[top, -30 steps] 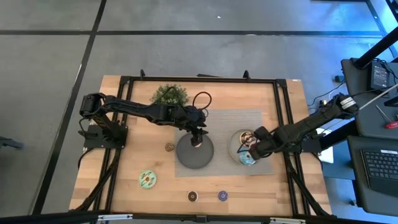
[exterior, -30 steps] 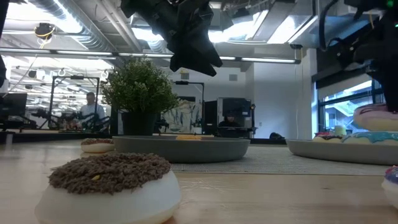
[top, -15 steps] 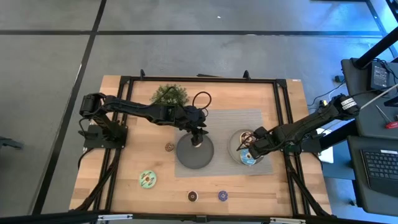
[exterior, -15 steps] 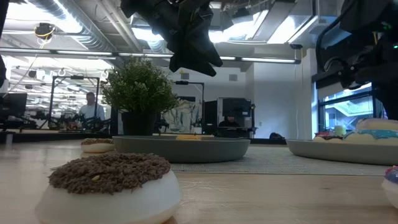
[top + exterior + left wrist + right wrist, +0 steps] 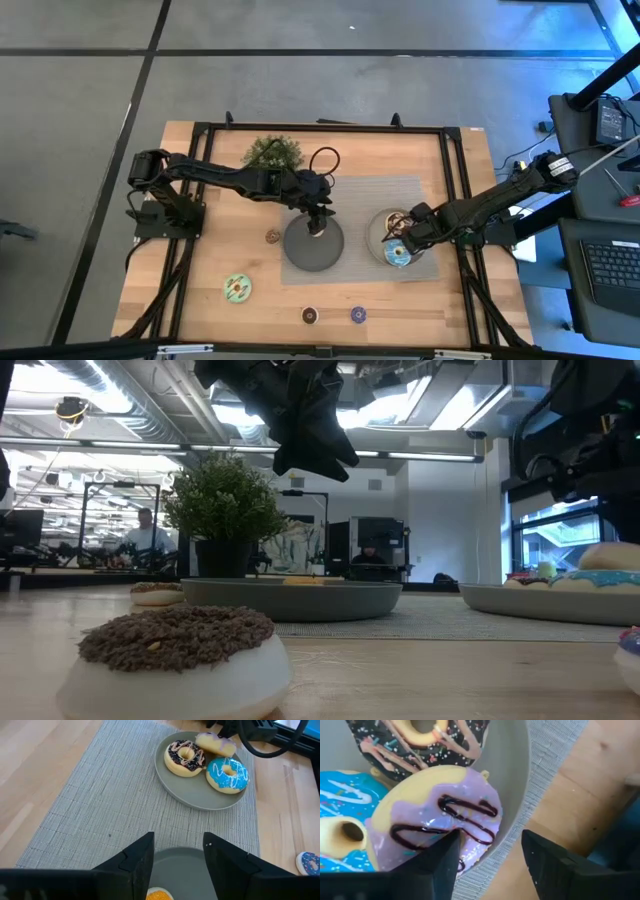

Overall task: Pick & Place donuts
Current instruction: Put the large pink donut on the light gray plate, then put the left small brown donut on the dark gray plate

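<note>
Donuts update: the pink one just got dropped off. A second ago the right gripper was holding it up over the bowl; now its fingers have spread apart and the donut lies loose in there, tilted against the rim on top of the chocolate one and the blue one. In the low view it sat higher a second ago and has now settled down behind the bowl's edge. So I'd call that placement done, three big ones in the bowl. The right gripper is just above it, nothing held.

The left gripper hasn't budged. It hangs over the plate with its fingers partly apart, and the orange mini lies on the plate right below them. I can't see it touching the donut, so my guess is it just let go or is about to grab.

Left on the table: the green one, a brown mini beside the plate, a dark brown mini and a purple mini near the front edge. So the job's maybe halfway, by my count.

Hard to make out:
- the orange mini is cut off in the left wrist view, only a sliver shows
- from above, the right gripper covers the right part of the bowl
- the low view's lower left corner is blocked by one donut close up, sprinkled top, which one I can't tell
- the plant isn't involved
</note>
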{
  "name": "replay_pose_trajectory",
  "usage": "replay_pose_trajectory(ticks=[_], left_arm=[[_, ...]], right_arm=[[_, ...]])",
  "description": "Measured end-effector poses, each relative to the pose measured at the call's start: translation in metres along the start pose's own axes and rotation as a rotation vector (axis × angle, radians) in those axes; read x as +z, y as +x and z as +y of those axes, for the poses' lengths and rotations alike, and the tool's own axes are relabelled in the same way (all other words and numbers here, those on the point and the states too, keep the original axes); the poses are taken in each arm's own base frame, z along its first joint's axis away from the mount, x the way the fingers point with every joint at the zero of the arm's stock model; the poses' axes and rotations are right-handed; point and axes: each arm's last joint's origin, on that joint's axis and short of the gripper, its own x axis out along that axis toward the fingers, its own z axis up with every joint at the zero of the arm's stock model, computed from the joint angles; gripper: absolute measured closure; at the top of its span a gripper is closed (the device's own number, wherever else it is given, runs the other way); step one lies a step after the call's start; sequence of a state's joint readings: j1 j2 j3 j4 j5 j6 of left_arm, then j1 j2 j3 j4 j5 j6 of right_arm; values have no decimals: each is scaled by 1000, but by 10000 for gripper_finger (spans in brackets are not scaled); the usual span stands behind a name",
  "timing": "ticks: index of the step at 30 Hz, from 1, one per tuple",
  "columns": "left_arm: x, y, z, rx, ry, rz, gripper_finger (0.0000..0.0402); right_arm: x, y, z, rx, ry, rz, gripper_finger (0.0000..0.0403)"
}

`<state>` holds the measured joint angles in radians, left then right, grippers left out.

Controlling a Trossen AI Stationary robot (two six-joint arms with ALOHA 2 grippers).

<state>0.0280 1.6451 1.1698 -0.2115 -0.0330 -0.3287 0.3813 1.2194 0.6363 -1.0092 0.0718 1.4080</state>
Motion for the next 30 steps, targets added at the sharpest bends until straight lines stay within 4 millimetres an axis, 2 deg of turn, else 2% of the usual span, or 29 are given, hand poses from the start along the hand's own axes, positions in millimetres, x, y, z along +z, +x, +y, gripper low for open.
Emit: replay_pose_trajectory(ticks=[4,11,17,20,26,30], left_arm=[[0,0,0,0,-1,0,236],[-1,0,0,2,1,6,236],[-9,-1,3,32,5,94,238],[-12,-10,4,47,8,146,239],[-20,-41,-3,65,-45,247,237],[-27,-56,-6,94,-112,318,236]], right_arm=[[1,-3,-1,4,2,-21,183],[5,-32,3,58,7,-99,183],[5,-47,-8,-4,-2,-106,182],[7,-58,-11,7,2,-164,182],[20,-96,-7,126,-4,-478,182],[32,-117,0,216,-38,-613,182]])
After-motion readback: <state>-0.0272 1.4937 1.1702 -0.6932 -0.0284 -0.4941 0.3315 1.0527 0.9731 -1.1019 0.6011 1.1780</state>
